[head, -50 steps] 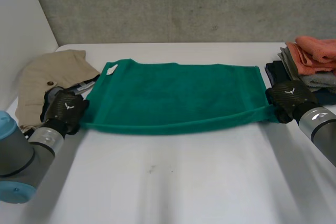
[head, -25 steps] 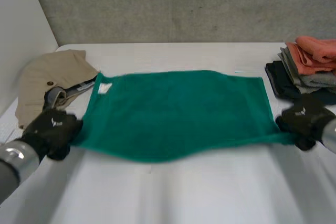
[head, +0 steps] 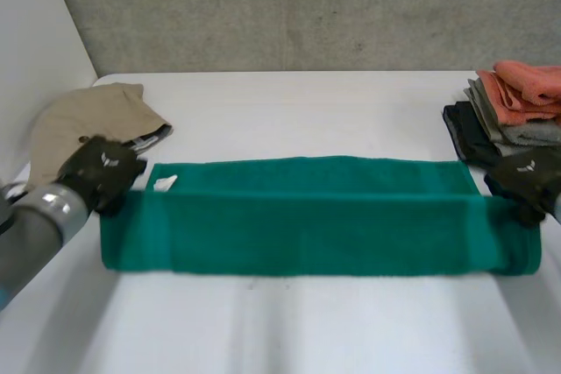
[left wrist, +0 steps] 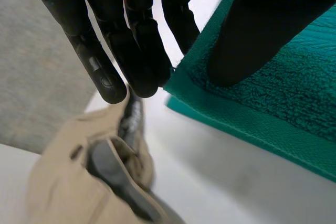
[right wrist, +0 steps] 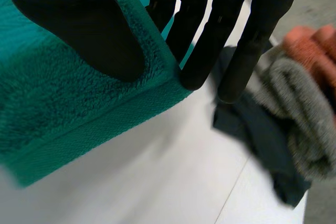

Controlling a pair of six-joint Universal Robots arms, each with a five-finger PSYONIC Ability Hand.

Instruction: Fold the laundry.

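A green towel (head: 316, 225) stretches lengthwise across the white table (head: 307, 330), its near edge held up by both hands, with its white tag (head: 165, 183) by the left end. My left hand (head: 101, 171) is at the left end. In the left wrist view its fingers (left wrist: 131, 40) and thumb pinch the corner of the towel's (left wrist: 273, 108) upper layer. My right hand (head: 526, 177) is at the right end. There its thumb (right wrist: 79, 30) presses the towel's (right wrist: 63, 108) corner against straight fingers.
A beige garment (head: 83, 124) with a dark strap lies at the table's left, right behind the left hand (left wrist: 68, 166). A stack of folded clothes (head: 517, 107), orange over grey over dark, stands at the right behind the right hand (right wrist: 299, 124).
Both hands lifted the towel's ends and drew it toward the near side. It is now only partly folded, its near edge still held in the air. The left hand's fingers closed on its corner.
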